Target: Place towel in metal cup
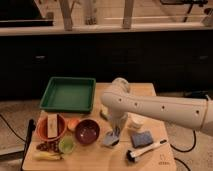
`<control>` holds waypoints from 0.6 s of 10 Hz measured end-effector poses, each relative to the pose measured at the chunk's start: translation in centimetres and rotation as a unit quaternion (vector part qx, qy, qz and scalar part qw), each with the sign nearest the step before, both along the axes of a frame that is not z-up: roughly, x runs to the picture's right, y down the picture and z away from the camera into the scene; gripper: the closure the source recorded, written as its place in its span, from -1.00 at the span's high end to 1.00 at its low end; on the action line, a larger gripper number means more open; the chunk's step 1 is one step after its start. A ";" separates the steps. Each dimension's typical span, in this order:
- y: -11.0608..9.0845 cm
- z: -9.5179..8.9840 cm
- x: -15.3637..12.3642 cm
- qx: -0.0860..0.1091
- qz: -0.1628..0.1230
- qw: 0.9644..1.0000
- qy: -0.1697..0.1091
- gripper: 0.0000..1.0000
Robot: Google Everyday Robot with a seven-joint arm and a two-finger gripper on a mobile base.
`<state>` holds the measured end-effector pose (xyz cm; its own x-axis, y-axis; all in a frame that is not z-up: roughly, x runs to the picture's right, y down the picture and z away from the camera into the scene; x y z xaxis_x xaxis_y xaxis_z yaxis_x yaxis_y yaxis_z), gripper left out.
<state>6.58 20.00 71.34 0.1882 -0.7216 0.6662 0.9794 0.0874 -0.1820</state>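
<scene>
Only the one camera view here, so here goes: the white arm comes in from the right edge of the bench and bends down, with the gripper hanging roughly mid-bench, a bit toward the front edge. The towel, a small crumpled grey-blue thing, sits right under the gripper's tip, touching or close to it, and its lower part rests on the wood. Honestly can't tell if the gripper is clamped on the towel or just parked above it, since the wrist hides that bit. The metal cup, the pale thing half tucked behind the arm, is just beside the gripper on the side toward the right edge and slightly further back. Stuff that could go wrong, IMO: the cup is so near that swinging over could knock it with the wrist and tip it. A thin pinch on a floppy cloth could slip on the lift. A corner could also drape outside the rim instead of going in. The blue sponge and the brush near the front right corner are close enough to get dragged too.
</scene>
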 end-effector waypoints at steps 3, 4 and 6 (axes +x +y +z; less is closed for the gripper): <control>0.0 0.0 -0.1 0.003 0.000 1.000 -0.004 -0.24; 0.0 -0.1 0.0 0.002 0.002 1.000 -0.004 0.00; -0.1 -0.1 0.2 0.001 0.005 1.000 -0.004 0.37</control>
